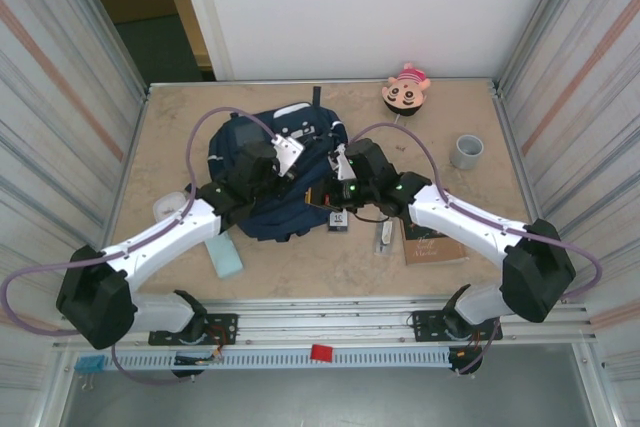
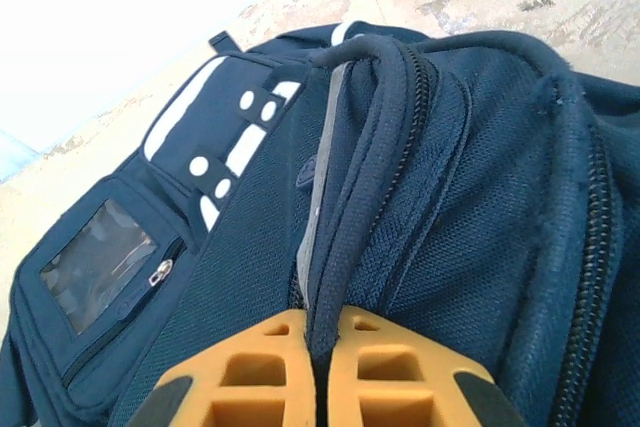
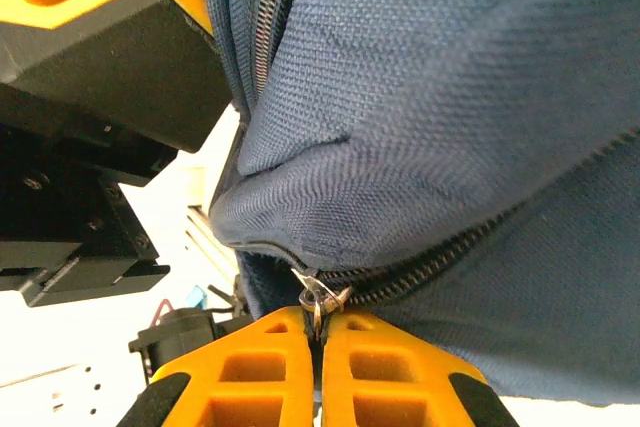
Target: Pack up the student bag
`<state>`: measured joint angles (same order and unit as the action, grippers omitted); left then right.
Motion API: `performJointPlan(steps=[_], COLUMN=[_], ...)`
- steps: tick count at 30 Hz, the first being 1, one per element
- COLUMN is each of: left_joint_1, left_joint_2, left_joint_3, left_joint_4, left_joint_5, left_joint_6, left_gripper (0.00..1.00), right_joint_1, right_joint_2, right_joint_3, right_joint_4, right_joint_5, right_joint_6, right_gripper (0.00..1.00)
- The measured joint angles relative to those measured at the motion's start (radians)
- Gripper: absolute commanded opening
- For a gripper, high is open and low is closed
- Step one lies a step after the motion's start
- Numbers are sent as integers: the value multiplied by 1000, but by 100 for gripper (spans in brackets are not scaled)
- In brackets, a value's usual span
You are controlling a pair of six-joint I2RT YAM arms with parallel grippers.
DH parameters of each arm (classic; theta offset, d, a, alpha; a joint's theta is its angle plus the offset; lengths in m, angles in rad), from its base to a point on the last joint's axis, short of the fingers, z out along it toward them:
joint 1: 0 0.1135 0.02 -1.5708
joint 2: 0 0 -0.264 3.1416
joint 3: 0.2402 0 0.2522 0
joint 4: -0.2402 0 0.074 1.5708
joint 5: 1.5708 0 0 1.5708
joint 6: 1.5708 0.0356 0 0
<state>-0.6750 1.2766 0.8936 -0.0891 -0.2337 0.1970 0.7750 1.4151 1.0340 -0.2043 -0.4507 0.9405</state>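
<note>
The student bag (image 1: 290, 197), a navy-blue backpack with white trim, lies in the middle of the table between both arms. My left gripper (image 2: 322, 339) is shut on a dark padded fabric strip of the student bag (image 2: 470, 207) that runs up beside a zipper. A clear window pocket (image 2: 98, 262) and white patches (image 2: 235, 142) lie to its left. My right gripper (image 3: 320, 335) is shut on the metal zipper pull (image 3: 320, 297) of the student bag (image 3: 450, 97), with the zipper line running off to the right. From above, both grippers meet over the bag's upper part.
A pink-faced plush toy (image 1: 406, 90) sits at the back. A grey cup (image 1: 466, 151) stands at the right. A brown book (image 1: 432, 245) and a white pen-like item (image 1: 385, 237) lie under the right arm. A pale teal block (image 1: 225, 257) lies near the left arm.
</note>
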Motion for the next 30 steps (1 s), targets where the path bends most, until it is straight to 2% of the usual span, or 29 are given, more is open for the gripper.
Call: performJointPlan(steps=[4, 9, 14, 16, 18, 20, 26, 30], left_joint_1=[-9, -21, -21, -21, -18, 1, 114, 203], left_joint_2=[-2, -1, -2, -6, -25, -58, -148, -180], left_joint_3=[-13, -13, -13, -17, -31, -48, -100, -126], left_joint_4=[8, 12, 13, 14, 21, 26, 4, 3], left_joint_5=[-23, -32, -24, -18, -6, 33, 293, 473], left_joint_6=[-3, -36, -61, -59, -45, -31, -10, 16], left_gripper=[0, 0, 0, 0, 0, 0, 0, 0], right_joint_1=[13, 53, 97, 103, 103, 103, 88, 41], right_joint_2=[0, 27, 98, 107, 106, 101, -45, -126], right_joint_3=[29, 40, 75, 75, 74, 64, -24, -70], right_joint_4=[-37, -3, 38, 46, 36, 31, 85, 139], right_joint_5=[5, 10, 1, 2, 3, 6, 59, 61], right_joint_6=[40, 102, 133, 140, 146, 147, 153, 178], right_gripper=[5, 5, 10, 22, 44, 56, 75, 78])
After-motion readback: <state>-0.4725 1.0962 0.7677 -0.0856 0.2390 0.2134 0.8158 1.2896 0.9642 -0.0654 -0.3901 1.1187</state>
